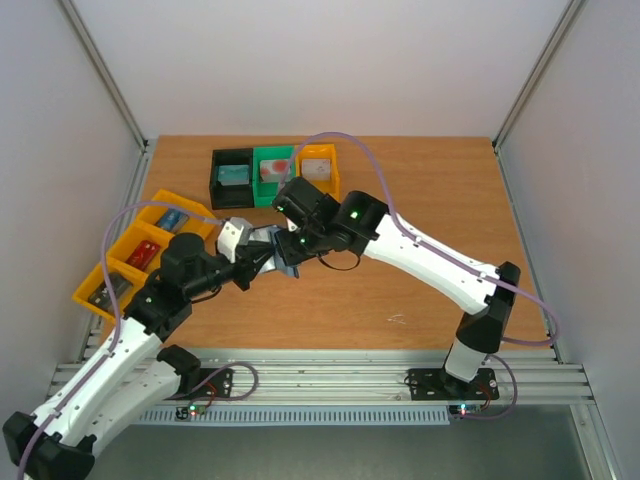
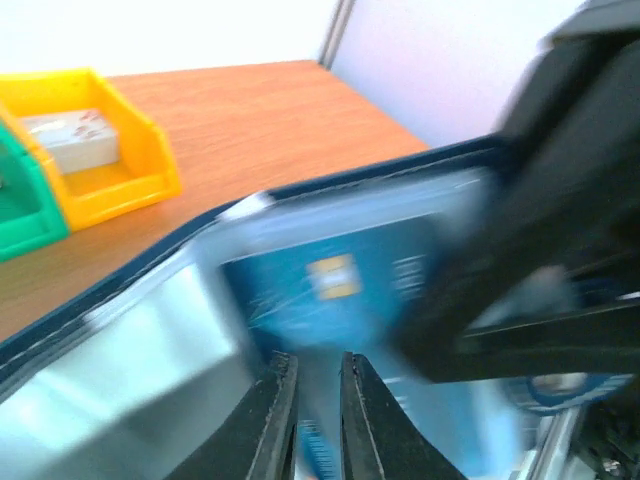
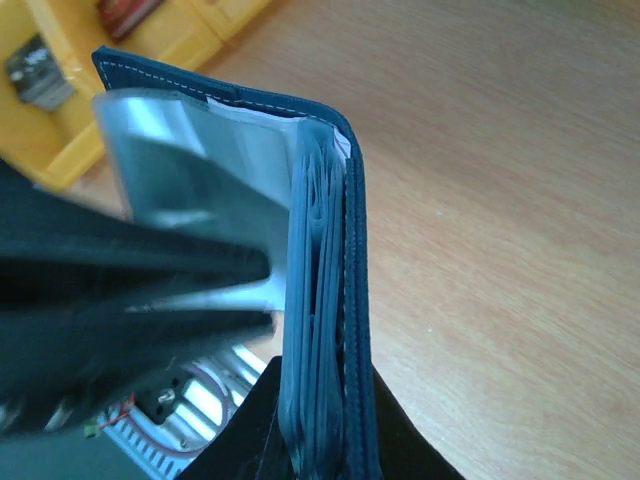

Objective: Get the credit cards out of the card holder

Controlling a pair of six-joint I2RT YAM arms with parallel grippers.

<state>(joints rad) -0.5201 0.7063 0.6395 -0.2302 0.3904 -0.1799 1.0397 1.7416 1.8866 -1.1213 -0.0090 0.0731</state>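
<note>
1. The card holder (image 3: 330, 250) is off the worktop (image 3: 500, 200). It hangs open in the air between the two arms, a little in front of the bins (image 1: 272, 175).
2. The right hand (image 3: 322, 400) is clamped on its stitched spine edge, and the stacked pocket pages stand up between its fingers.
3. The left hand (image 2: 312, 400) sits at the lower edge of an open page with its jaws narrow. A sliver of blue shows between them, but the view is blurred and I cannot tell whether they have closed on anything.
4. A blue card (image 2: 330, 285) lies in the clear pocket just above, partly hidden by the right hand.
5. Handling, as a judgement: the card is light, thin and stiff, with a slick face. The pocket film is soft and glossy, so it will probably cling or come along with the card. The holder itself is floppy, so it needs that firm hold at the spine.
6. The best hold looks to be the card's exposed edge, pinched flat across both faces and pulled straight out of the pocket mouth. A skewed pull could jam the card or crease the page.
</note>
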